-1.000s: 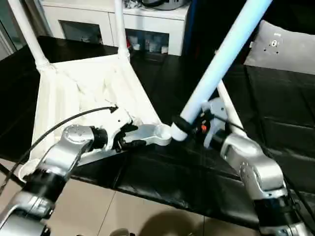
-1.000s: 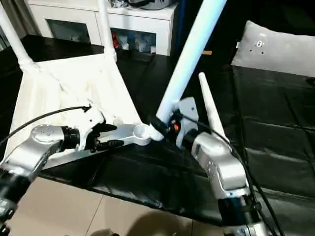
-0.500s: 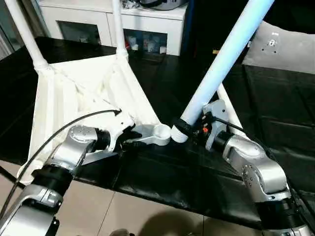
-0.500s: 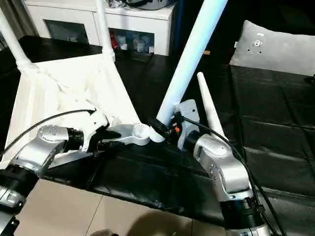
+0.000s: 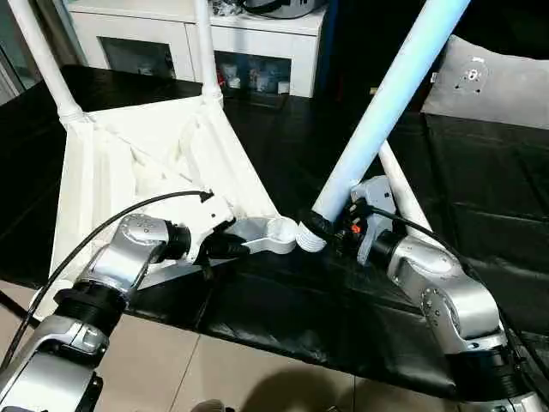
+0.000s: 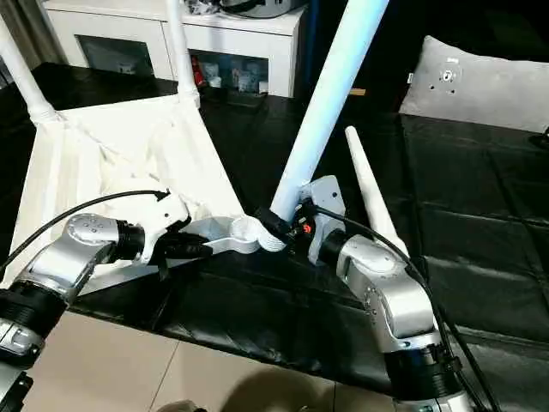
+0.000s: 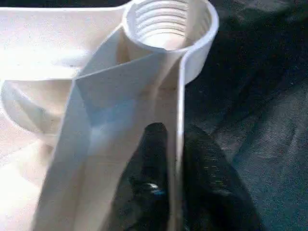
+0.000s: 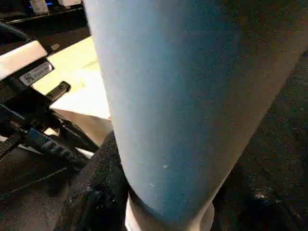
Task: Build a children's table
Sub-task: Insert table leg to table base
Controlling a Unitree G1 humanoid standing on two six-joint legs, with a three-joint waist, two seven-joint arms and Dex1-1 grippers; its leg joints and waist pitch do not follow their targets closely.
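floor: beige tiles [image 5: 257, 378] | black mat [image 5: 480, 197] | white cabinet [image 5: 257, 39]

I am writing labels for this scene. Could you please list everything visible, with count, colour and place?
Table top: one, white, upside down on the black surface.
Fitted legs: two, white, upright in far corners.
Empty corner socket: one, white, near corner.
Held leg: one, white, slanted, lower end beside that socket.
Loose leg: one, white, lying behind the right arm.
Cabinet: one, white, at the back.
Cushion: one, grey, far right.
Left gripper: black, closed on the top's rim.
Right gripper: black, holding the slanted leg.
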